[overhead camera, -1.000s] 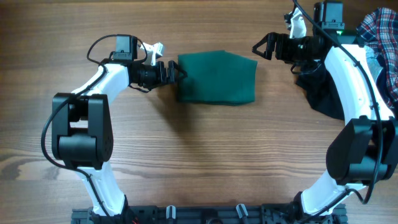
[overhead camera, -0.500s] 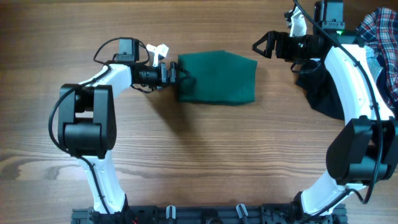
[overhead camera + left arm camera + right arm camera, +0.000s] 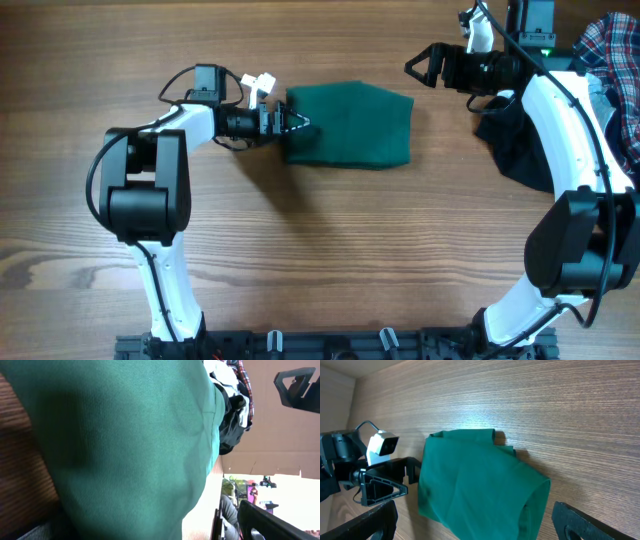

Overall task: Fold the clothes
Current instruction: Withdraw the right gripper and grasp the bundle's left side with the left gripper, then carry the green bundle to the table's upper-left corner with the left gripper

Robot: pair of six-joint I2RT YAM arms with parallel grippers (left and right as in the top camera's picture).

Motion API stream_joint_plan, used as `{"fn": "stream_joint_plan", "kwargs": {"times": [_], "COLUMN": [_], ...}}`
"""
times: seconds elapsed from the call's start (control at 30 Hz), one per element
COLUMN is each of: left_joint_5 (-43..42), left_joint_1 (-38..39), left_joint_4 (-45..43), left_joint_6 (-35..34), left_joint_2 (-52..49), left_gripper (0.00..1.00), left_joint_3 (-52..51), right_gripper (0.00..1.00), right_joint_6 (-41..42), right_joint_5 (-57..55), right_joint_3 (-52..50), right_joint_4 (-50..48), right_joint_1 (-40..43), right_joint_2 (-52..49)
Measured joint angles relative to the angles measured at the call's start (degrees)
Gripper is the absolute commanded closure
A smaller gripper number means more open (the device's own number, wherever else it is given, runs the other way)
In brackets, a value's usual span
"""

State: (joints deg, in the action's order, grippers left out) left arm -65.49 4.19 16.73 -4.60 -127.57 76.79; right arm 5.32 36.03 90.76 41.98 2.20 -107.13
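A plain dark green garment (image 3: 350,125) of the clothes lies folded in a rough rectangle on the table. My left gripper (image 3: 292,122) is open, with its tips at the garment's left edge. In the left wrist view the green fabric (image 3: 125,445) fills most of the frame, and two dark fingers show at the top right and bottom right. My right gripper (image 3: 420,68) hangs open above the table, just beyond the garment's upper right corner, with nothing in it. From the right wrist the green garment (image 3: 475,485) lies below and between my two fingers (image 3: 585,522).
More clothes are heaped at the right edge: a plaid shirt (image 3: 612,40) on top and a black garment (image 3: 520,145) under the right arm. Bare wooden table (image 3: 350,260) stretches in front of the green garment. The arm bases stand along the near edge.
The left arm has shifted a little to the right and its wrist has rolled, bringing the tips onto the garment's left edge. The right gripper has edged slightly toward the far side.
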Motion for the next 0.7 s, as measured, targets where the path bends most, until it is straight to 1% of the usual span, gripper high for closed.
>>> {"fn": "stream_joint_plan", "kwargs": {"times": [0.17, 0.43, 0.47, 0.5, 0.53, 0.57, 0.67, 0.7], "left_joint_5": [0.0, 1.1, 1.2, 1.3, 1.3, 1.7, 3.7, 4.6], "left_joint_1": [0.5, 3.1, 3.8, 4.6, 5.4, 6.2, 8.4, 9.2], "left_joint_4": [-0.1, -3.3, -3.3, -3.3, -3.3, -3.2, -3.3, -3.3], "left_joint_6": [-1.7, -5.3, -5.5, -5.6, -6.0, -6.3, -6.8, -7.3], "left_joint_2": [-0.8, -1.1, -1.1, -1.1, -1.1, -1.1, -1.5, -1.6], "left_gripper": [0.00, 0.01, 0.05, 0.14, 0.30, 0.57, 0.87, 0.89], "left_joint_3": [1.5, 1.9, 1.9, 1.9, 2.0, 2.0, 2.0, 2.0], "right_gripper": [0.00, 0.01, 0.00, 0.00, 0.01, 0.01, 0.01, 0.00], "right_joint_6": [0.0, 0.0, 0.0, 0.0, 0.0, 0.0, 0.0, 0.0], "right_joint_5": [0.0, 0.0, 0.0, 0.0, 0.0, 0.0, 0.0, 0.0], "right_joint_3": [0.0, 0.0, 0.0, 0.0, 0.0, 0.0, 0.0, 0.0], "right_joint_4": [0.5, 0.7, 0.7, 0.7, 0.7, 0.7, 0.7, 0.7], "right_joint_1": [0.0, 0.0, 0.0, 0.0, 0.0, 0.0, 0.0, 0.0], "right_joint_2": [0.0, 0.0, 0.0, 0.0, 0.0, 0.0, 0.0, 0.0]}}
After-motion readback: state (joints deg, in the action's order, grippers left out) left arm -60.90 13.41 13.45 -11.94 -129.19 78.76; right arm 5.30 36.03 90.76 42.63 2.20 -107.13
